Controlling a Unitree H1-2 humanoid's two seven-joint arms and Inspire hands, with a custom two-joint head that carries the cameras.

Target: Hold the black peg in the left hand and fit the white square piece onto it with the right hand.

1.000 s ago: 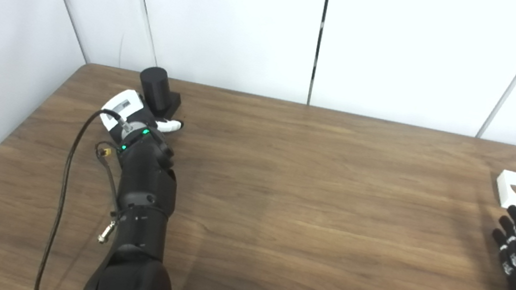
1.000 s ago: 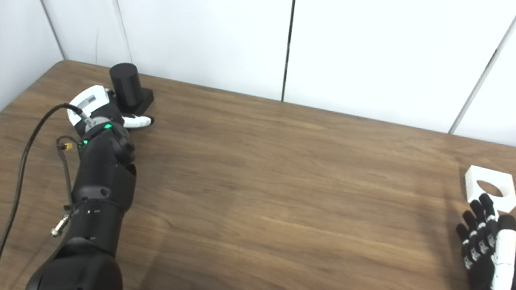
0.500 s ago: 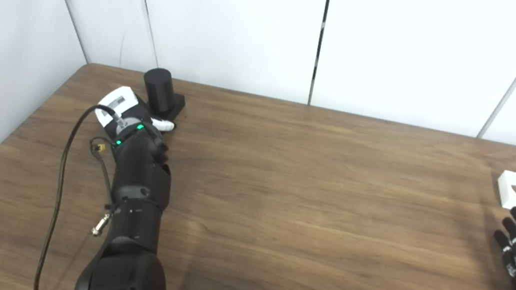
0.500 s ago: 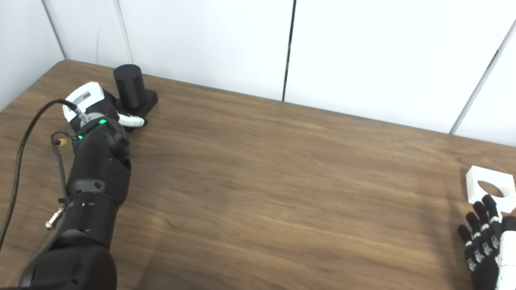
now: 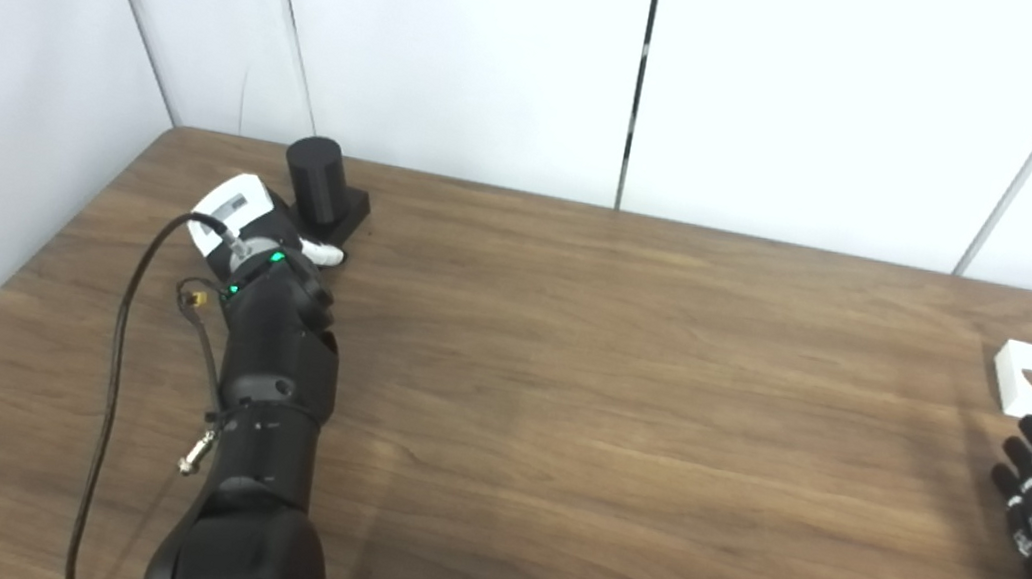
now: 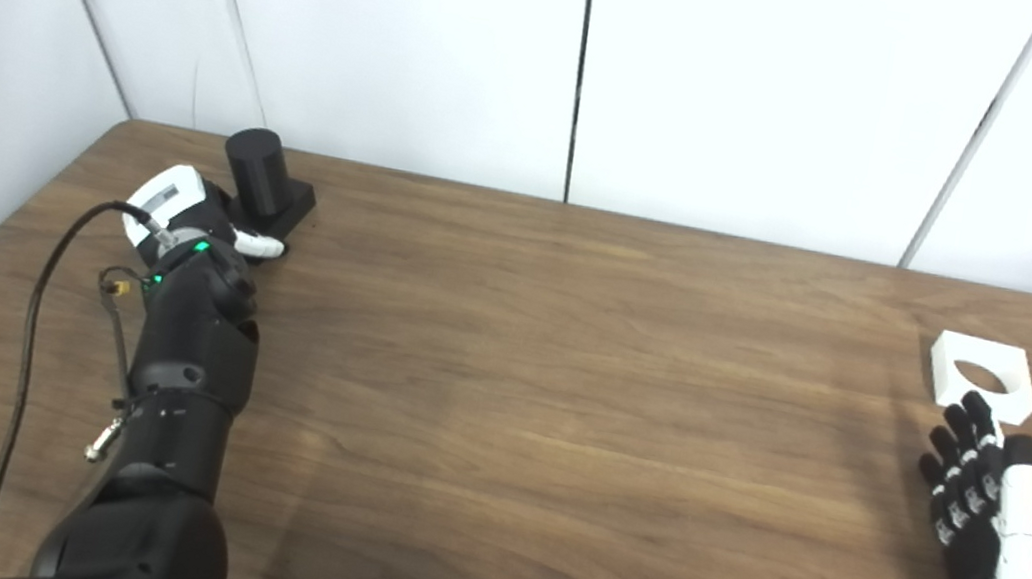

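Standing upright at far-left bench (image 5: 559,417) corner: black peg (image 5: 314,180) on its square base; left robot hand (image 5: 267,229) beside base, grip hidden, cannot tell. White square piece (image 6: 981,373) flat at far right; right robot hand (image 6: 990,508) spread, fingertips just short of it

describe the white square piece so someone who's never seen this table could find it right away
Start at the wooden table and go to its far right side, most of the way back toward the white wall. There the white square piece lies flat, just beyond the fingertips of the open right hand. It is the only white block on the table, with a round hole through its middle, unlike the black peg at far left.
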